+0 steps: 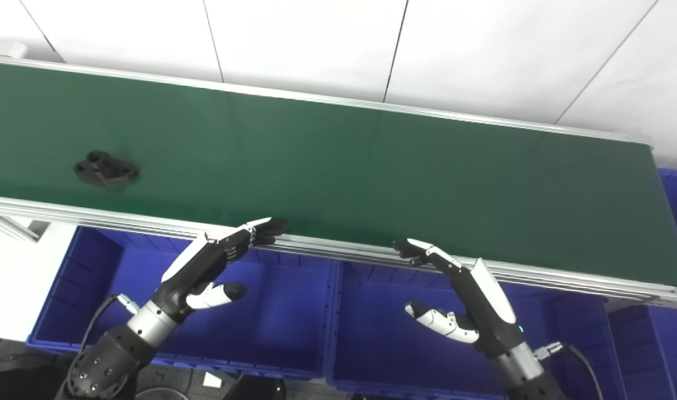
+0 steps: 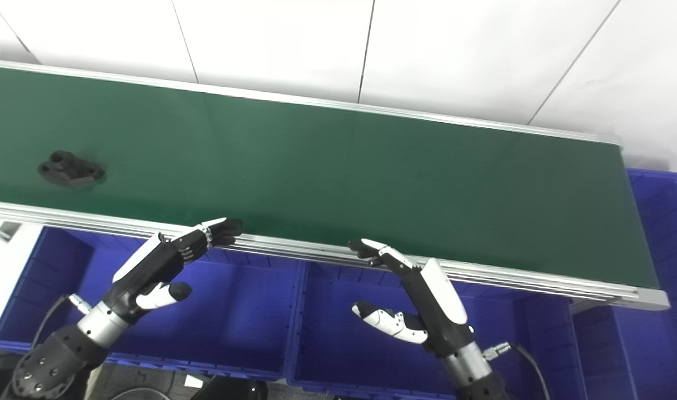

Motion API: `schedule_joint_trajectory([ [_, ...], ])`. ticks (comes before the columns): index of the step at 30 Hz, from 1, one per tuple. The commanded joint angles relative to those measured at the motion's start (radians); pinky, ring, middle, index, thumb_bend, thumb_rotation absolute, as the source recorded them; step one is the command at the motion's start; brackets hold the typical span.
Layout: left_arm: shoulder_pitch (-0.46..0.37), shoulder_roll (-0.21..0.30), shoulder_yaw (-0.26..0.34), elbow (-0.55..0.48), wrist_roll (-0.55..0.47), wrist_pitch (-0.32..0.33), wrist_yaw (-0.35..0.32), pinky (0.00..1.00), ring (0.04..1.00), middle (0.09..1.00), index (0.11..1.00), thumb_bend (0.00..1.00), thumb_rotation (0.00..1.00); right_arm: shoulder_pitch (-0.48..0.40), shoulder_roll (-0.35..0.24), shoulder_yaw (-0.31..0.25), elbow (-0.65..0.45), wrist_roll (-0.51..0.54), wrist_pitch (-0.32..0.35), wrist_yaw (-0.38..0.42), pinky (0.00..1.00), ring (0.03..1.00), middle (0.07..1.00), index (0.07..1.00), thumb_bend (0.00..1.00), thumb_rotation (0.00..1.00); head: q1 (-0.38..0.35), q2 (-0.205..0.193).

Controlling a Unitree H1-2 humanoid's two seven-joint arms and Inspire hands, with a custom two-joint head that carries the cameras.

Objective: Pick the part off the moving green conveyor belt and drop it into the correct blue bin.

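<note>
- Black flanged plastic part (image 1: 105, 168) lies far left on the green conveyor belt (image 1: 338, 178).
- Left robot hand (image 1: 216, 258) and right robot hand (image 1: 461, 294): open, empty, fingertips at the aluminium rail (image 1: 338, 248).
- Blue plastic bins (image 1: 283, 311) below.

No text, label, brand, number or sign can be read in either view. The green conveyor belt (image 1: 338, 183), the blue bins (image 1: 294, 311), the black part (image 1: 105, 168) and both robot hands show only plain, unmarked surfaces.
</note>
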Motion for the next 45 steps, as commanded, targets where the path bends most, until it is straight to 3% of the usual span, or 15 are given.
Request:
schedule_joint_trajectory([
  [1,-0.016,0.001,0.004,-0.018,-0.011,-0.038,0.003,0.86,0.895,0.906,0.871,0.73,0.82,-0.018,-0.003,-0.004,-0.005,0.017,-0.058,-0.025,0.69,0.762,0.794,0.807,0.53,0.81,0.002,-0.002],
  [11,-0.015,-0.025,0.015,-0.017,-0.034,-0.037,0.0,0.84,0.879,0.895,0.859,0.73,0.79,-0.038,-0.007,0.018,0.006,0.064,-0.059,-0.063,0.64,0.726,0.768,0.792,0.55,0.76,0.006,-0.01],
  [17,-0.005,-0.041,0.027,-0.015,-0.046,-0.038,-0.021,0.85,0.879,0.89,0.855,0.72,0.78,-0.034,-0.014,0.026,0.014,0.074,-0.06,-0.077,0.64,0.723,0.763,0.79,0.55,0.76,0.039,-0.039],
  [21,0.016,-0.059,0.031,-0.045,-0.041,-0.038,-0.039,0.83,0.866,0.878,0.853,0.73,0.78,-0.025,-0.011,0.021,0.01,0.175,-0.059,-0.058,0.64,0.727,0.769,0.792,0.58,0.69,0.165,-0.09],
  [22,0.019,-0.071,0.033,-0.045,-0.045,-0.038,-0.049,0.83,0.862,0.873,0.85,0.73,0.78,-0.021,-0.008,0.015,0.005,0.204,-0.059,-0.05,0.63,0.725,0.773,0.794,0.58,0.7,0.237,-0.122],
  [23,0.022,-0.084,0.036,-0.045,-0.05,-0.038,-0.06,0.83,0.856,0.865,0.844,0.74,0.78,-0.018,-0.007,0.011,-0.006,0.219,-0.057,-0.043,0.63,0.726,0.782,0.8,0.57,0.67,0.25,-0.129],
  [24,0.027,-0.096,0.033,-0.049,-0.034,-0.038,-0.053,0.82,0.85,0.86,0.838,0.74,0.78,-0.017,-0.006,0.005,-0.019,0.234,-0.052,-0.035,0.62,0.724,0.789,0.804,0.53,0.65,0.314,-0.163],
  [29,0.069,-0.132,0.007,-0.079,0.047,-0.037,0.015,0.77,0.811,0.835,0.805,0.8,0.8,-0.04,0.032,-0.009,-0.113,0.253,0.027,-0.01,0.56,0.69,0.774,0.787,0.35,0.45,0.408,-0.236],
  [32,0.064,-0.132,-0.009,-0.065,0.067,-0.038,0.035,0.75,0.804,0.836,0.805,0.81,0.76,-0.064,0.07,-0.022,-0.171,0.185,0.113,-0.011,0.55,0.675,0.747,0.754,0.4,0.52,0.422,-0.269],
  [37,0.056,-0.133,-0.033,-0.05,0.08,-0.037,0.073,0.73,0.789,0.824,0.793,0.84,0.73,-0.131,0.094,-0.03,-0.255,0.084,0.257,0.028,0.55,0.681,0.752,0.76,0.43,0.54,0.424,-0.295],
  [41,0.054,-0.13,-0.043,-0.046,0.067,-0.037,0.088,0.73,0.788,0.82,0.788,0.83,0.72,-0.199,0.107,-0.029,-0.271,0.041,0.302,0.047,0.53,0.664,0.734,0.741,0.41,0.32,0.422,-0.315],
  [45,0.054,-0.123,-0.047,-0.035,0.069,-0.037,0.099,0.73,0.792,0.828,0.788,0.83,0.73,-0.278,0.126,-0.019,-0.281,-0.047,0.382,0.068,0.51,0.652,0.716,0.728,0.47,0.23,0.396,-0.343],
])
